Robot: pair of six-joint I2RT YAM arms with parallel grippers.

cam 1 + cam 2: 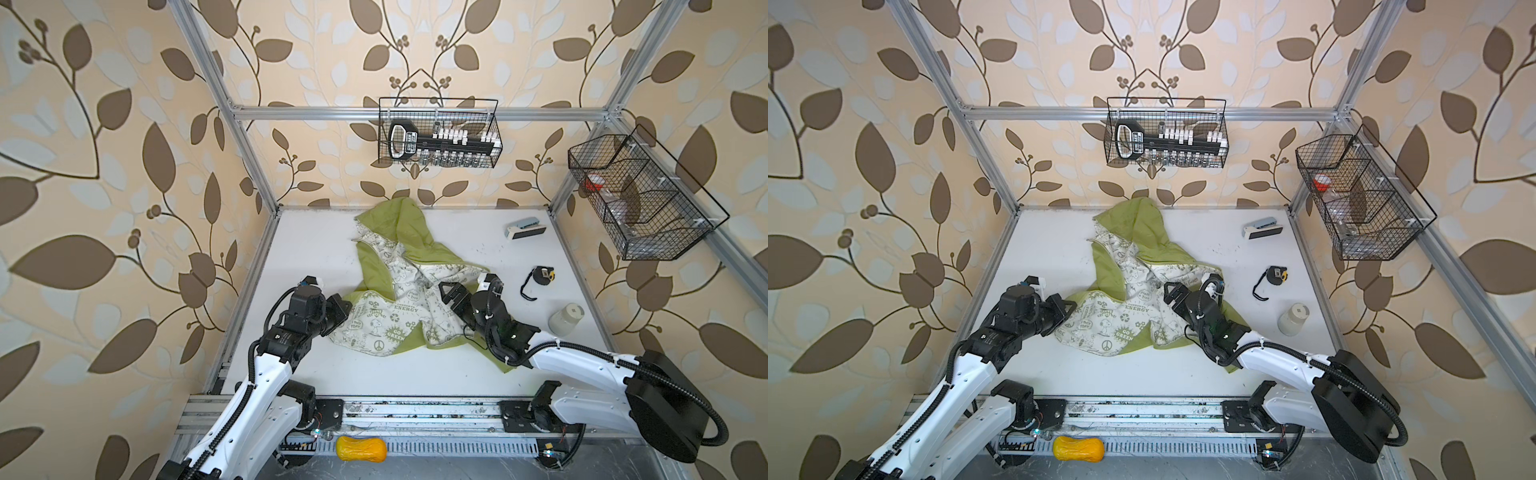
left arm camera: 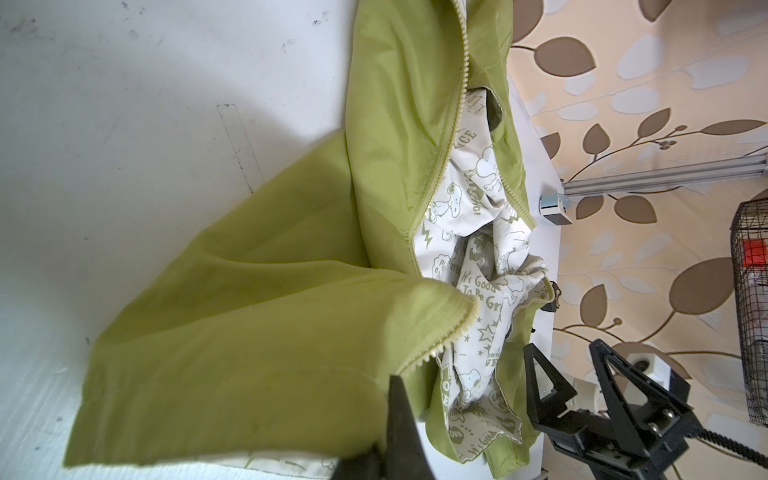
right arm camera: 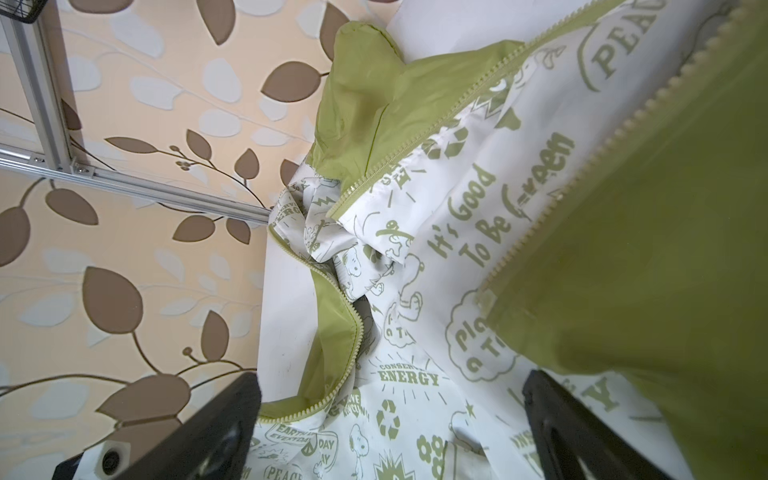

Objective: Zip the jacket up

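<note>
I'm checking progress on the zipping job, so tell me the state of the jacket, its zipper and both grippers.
jacket: open and crumpled, printed lining showing.
zipper: undone, the two rows of teeth apart.
left gripper: shut on the jacket's green edge.
right gripper: open over the lining, holding nothing.

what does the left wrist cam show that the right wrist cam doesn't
Left wrist only: the left pincer shut on the jacket at its green hem, a wire basket, and a small box on the table.
Right wrist only: a recycling symbol on the lining.
Both: the unzipped zip teeth, the "It's Good To Be Green" print, the open right pincer and the leaf wallpaper.
</note>
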